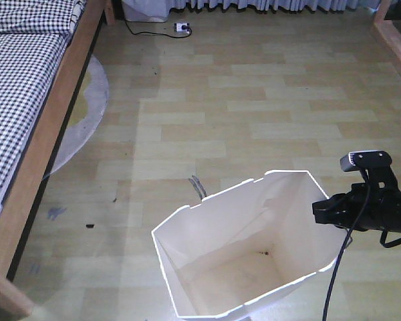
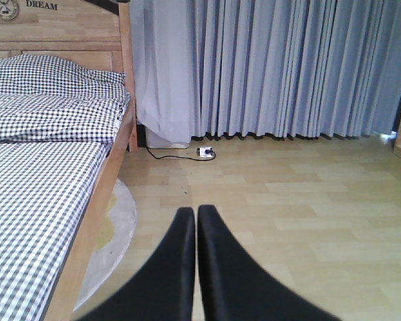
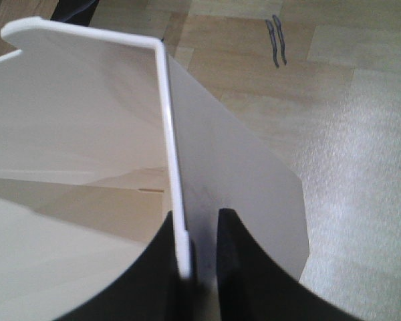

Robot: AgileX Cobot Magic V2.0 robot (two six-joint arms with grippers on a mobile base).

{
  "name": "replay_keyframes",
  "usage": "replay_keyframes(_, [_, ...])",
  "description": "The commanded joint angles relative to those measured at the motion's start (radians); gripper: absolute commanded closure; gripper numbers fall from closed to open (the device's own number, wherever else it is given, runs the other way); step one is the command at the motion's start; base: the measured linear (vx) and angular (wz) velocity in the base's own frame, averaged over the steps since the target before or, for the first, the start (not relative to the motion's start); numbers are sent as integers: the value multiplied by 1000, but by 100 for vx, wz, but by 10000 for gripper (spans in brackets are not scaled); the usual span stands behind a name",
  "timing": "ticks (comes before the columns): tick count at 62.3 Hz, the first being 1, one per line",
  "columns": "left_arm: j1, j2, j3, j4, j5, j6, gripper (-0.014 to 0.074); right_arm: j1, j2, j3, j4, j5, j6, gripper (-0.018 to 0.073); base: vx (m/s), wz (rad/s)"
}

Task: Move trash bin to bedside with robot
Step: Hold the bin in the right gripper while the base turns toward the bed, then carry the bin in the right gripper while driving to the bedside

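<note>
The white trash bin [image 1: 240, 267] is held above the wooden floor at the bottom middle of the front view, its cream inside showing. My right gripper [image 1: 321, 210], black with a small camera on top, is at the bin's right rim. In the right wrist view my right gripper [image 3: 199, 217] straddles the bin's rim [image 3: 168, 134], one finger inside and one outside, shut on it. The bed [image 1: 27, 80], with checked bedding and a light wooden frame, runs along the left, well apart from the bin. My left gripper [image 2: 198, 214] is shut and empty, pointing along the floor beside the bed [image 2: 40, 167].
A round grey rug [image 1: 87, 107] sticks out from under the bed. A power strip with a black cable [image 1: 182, 28] lies by the grey curtains [image 2: 274, 67]. Wooden furniture [image 1: 394, 27] stands at the far right. A grey mark [image 1: 199, 187] is on the floor behind the bin.
</note>
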Motion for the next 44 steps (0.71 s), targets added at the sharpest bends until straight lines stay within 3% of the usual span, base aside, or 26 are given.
replay_keyframes(1, [-8, -10, 28, -3, -78, -9, 602, -3, -52, -22, 117, 191, 39, 565, 44, 1])
replay_keyframes(44, [-8, -10, 28, -3, -78, -9, 602, -3, -52, -22, 117, 187, 39, 565, 46, -2])
